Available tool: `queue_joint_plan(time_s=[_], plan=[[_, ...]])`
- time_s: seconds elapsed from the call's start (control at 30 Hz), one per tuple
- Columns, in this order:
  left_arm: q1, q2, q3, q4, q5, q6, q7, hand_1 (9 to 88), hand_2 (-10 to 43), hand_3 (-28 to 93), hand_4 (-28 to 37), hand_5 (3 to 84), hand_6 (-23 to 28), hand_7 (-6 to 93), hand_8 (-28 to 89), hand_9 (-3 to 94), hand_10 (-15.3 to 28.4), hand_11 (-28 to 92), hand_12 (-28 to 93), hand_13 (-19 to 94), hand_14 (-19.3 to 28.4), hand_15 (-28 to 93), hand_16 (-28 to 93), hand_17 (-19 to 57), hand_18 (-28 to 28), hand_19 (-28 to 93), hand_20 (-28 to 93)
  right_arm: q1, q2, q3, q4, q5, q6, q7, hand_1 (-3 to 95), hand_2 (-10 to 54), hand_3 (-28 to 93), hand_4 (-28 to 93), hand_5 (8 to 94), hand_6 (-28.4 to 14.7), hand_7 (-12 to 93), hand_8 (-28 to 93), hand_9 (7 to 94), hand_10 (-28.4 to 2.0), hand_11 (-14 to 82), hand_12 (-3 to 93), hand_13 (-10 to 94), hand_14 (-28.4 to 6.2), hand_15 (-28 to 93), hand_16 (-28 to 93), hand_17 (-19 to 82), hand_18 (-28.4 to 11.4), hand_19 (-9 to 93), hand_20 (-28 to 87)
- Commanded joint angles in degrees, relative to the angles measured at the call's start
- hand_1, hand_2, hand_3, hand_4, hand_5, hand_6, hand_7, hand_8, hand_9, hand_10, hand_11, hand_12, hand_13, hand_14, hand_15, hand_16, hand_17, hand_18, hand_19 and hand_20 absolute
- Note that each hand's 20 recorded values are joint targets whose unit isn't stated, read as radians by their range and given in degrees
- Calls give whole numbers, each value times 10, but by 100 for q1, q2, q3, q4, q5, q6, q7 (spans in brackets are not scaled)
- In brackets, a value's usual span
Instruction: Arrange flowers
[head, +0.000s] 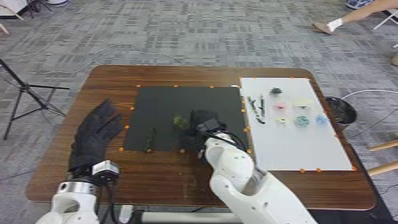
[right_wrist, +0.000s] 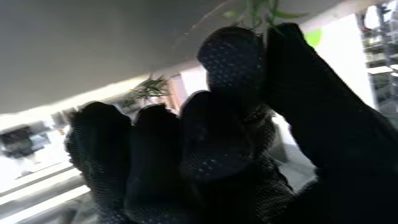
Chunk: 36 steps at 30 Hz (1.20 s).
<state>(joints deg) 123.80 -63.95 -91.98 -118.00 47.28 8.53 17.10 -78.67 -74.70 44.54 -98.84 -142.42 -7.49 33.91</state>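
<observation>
Right hand (right_wrist: 218, 145) is poised over the black mat (head: 160, 102), a green sprig (right_wrist: 257, 12) apparently pinched between thumb and fingertip; its leaves should be kept uncrushed and its stem lowered gently.

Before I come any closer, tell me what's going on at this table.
A robot is arranging flowers. Its right hand is over the black mat and appears to pinch a green sprig between its fingers and thumb. Its left hand is at the left side with fingers straight, holding nothing. A dark green stem lies on the mat, while small coloured blooms sit on the white board to the right.
</observation>
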Motion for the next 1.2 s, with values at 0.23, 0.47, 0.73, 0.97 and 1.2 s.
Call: queue_joint_plan(time_s=[0.23,0.47,0.73,0.97,1.2], plan=[[-375,78,194,152,16,-240,-168,239,-40,671,-279,263,17,211,-110,242,110,147,173,213,141,188,51,-119,209,444,64,-259,-450,188,321,158,8,346,392,-93,840,-186,859,11,484,246,912,-75,599,471,816,-98,860,449,537,-219,932,742],[-622,145,323,253,20,-342,-207,239,-40,672,-279,263,17,210,-110,241,110,146,173,213,141,188,51,-119,209,444,64,-192,-559,35,299,276,180,385,395,-94,839,-195,861,12,472,245,914,-74,593,469,816,-97,857,452,538,-218,932,741],[-876,128,475,336,0,-436,-98,239,-41,672,-280,263,17,210,-110,241,110,143,174,212,140,186,51,-119,208,443,64,-110,-625,-26,478,112,270,237,397,-94,838,-202,861,12,463,252,912,-74,587,468,816,-96,853,455,536,-219,932,743],[-754,73,424,297,-1,-429,-88,240,-40,670,-280,262,17,210,-110,241,110,143,175,212,141,187,52,-119,209,443,64,-81,-564,103,602,83,263,259,394,-95,841,-203,861,12,458,253,911,-73,587,467,814,-96,851,458,535,-215,932,740],[-719,61,405,304,-13,-404,50,240,-40,671,-279,262,16,211,-110,241,109,144,175,213,141,187,52,-119,209,443,64,-108,-530,183,560,9,143,133,319,-95,831,-231,855,14,510,62,900,-74,594,475,801,-96,852,462,523,-214,932,737]])
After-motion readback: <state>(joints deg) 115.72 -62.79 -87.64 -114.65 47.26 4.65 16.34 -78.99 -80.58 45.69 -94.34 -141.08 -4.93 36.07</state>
